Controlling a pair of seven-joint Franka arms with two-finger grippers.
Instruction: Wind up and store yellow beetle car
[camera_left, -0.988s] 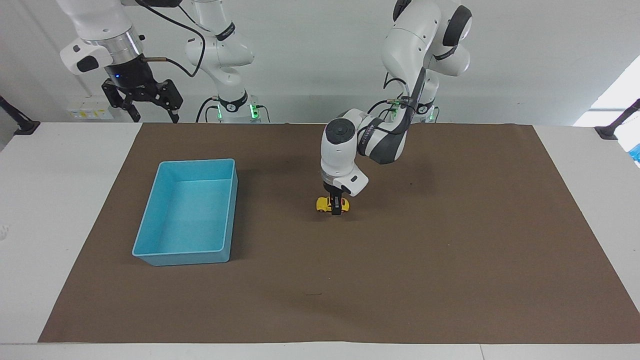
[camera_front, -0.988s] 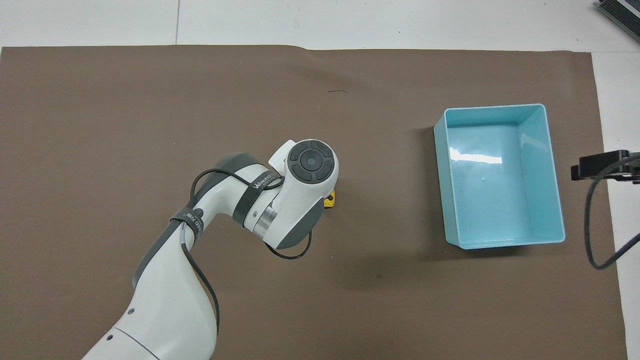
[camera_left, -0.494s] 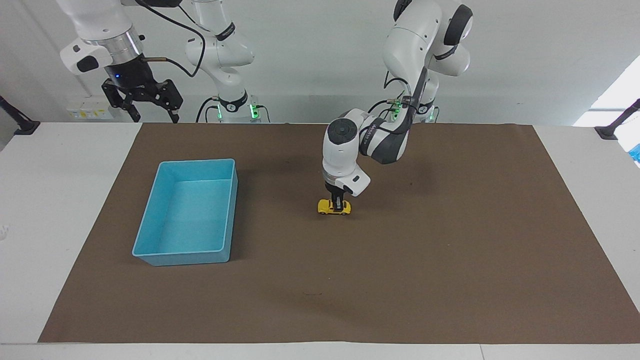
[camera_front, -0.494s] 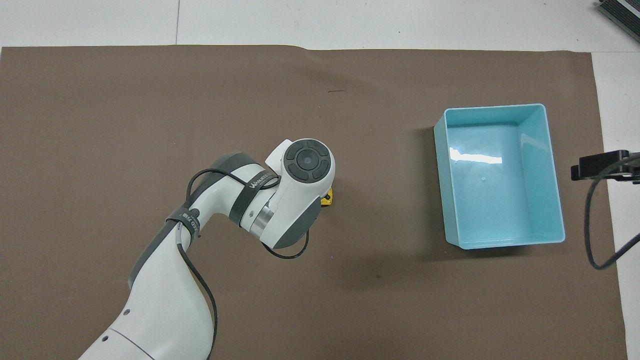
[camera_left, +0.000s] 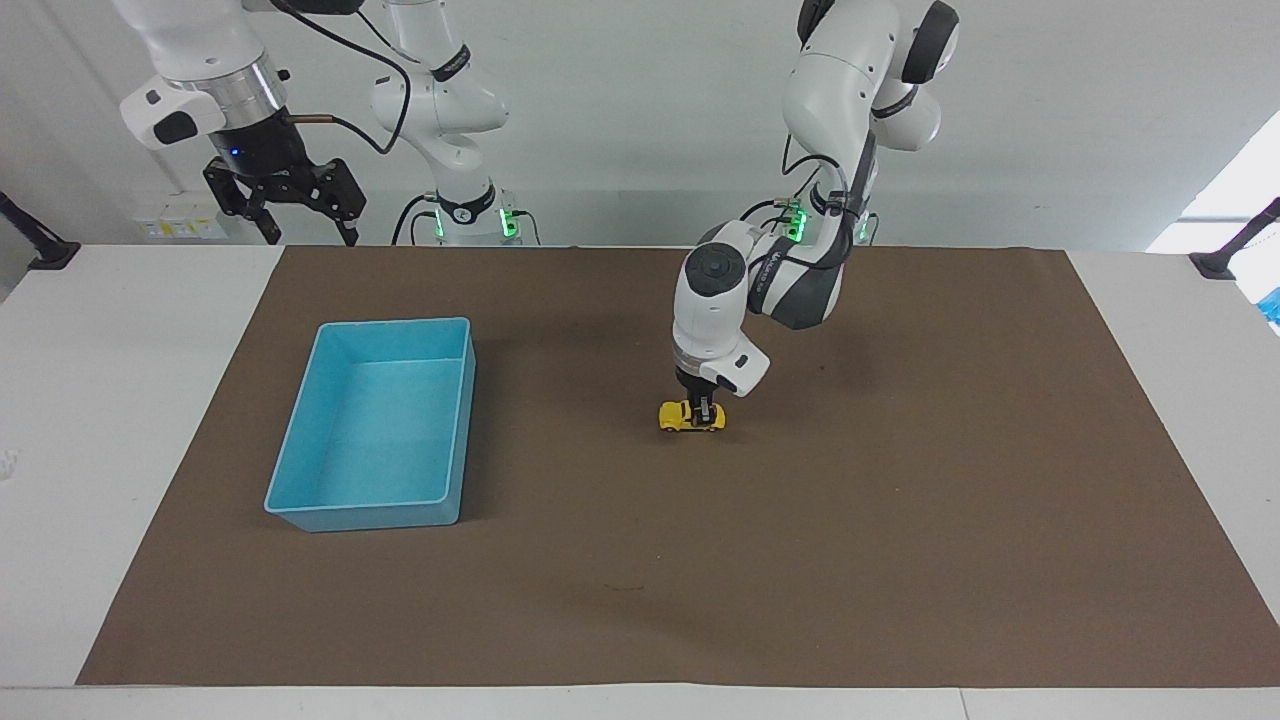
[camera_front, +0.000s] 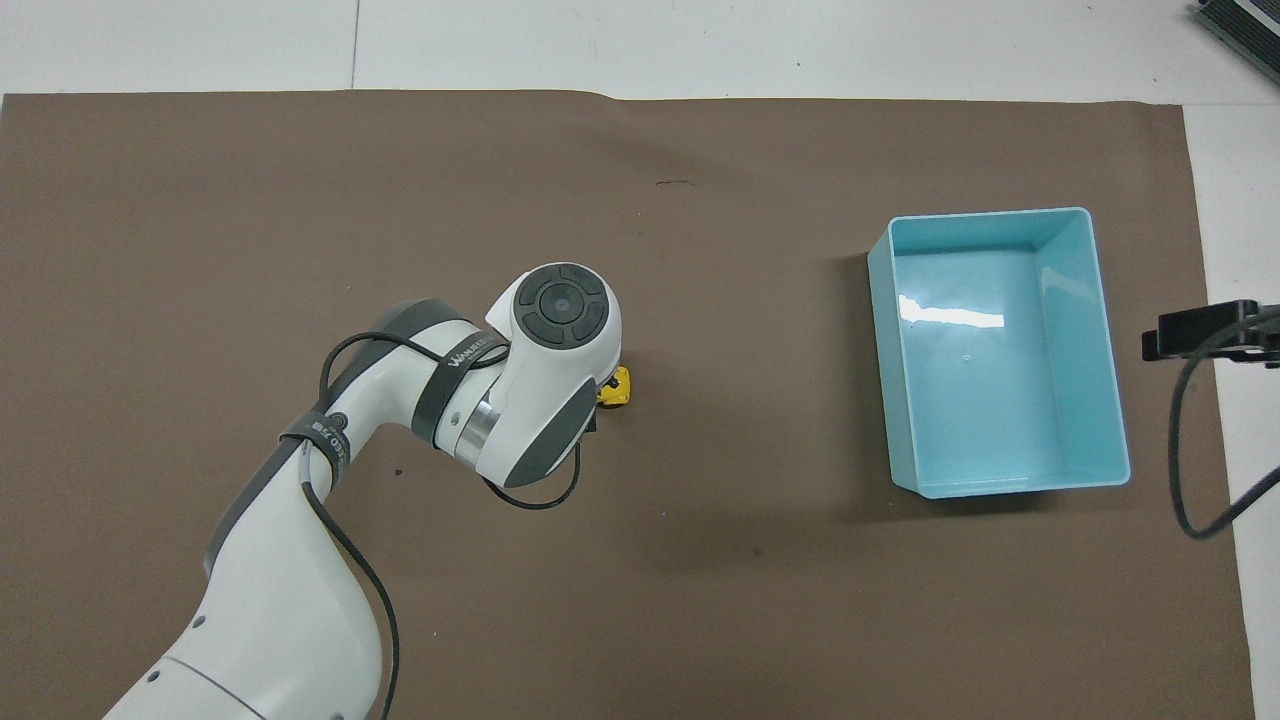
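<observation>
The yellow beetle car (camera_left: 691, 417) stands on its wheels on the brown mat, about mid-table. My left gripper (camera_left: 706, 413) comes straight down onto it and is shut on its body. In the overhead view the left wrist covers most of the car (camera_front: 615, 387); only one yellow end shows beside it. My right gripper (camera_left: 292, 218) waits open, raised over the table edge near its base, at the right arm's end.
A light blue bin (camera_left: 305, 425) with nothing in it sits on the mat toward the right arm's end, its rim (camera_front: 990, 214) clear of both arms. The brown mat (camera_left: 900, 520) covers most of the white table.
The left gripper has dragged the car along the mat toward the left arm's end, away from the bin, with the wheels on the surface. The right arm has not moved.
</observation>
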